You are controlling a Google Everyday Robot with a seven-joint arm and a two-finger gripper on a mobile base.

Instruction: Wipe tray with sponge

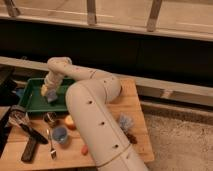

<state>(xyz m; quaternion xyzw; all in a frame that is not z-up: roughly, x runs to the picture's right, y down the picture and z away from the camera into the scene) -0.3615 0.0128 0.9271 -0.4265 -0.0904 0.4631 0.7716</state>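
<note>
Dark panelling and a pale ledge run behind a wooden table (127, 102) crowded with small items. At its far left sits the green tray (37, 106), and the gripper (50, 95) is down inside it, at the middle of its floor. The jaws are closed on the blue sponge (52, 98), which shows just below them against the tray bottom. Judging by that, the pick-up is done and the wiping is under way; how much of the floor has been covered I cannot tell. The white arm (92, 120) rises from the near right, bends over the table, and its wrist drops steeply into the tray.
</note>
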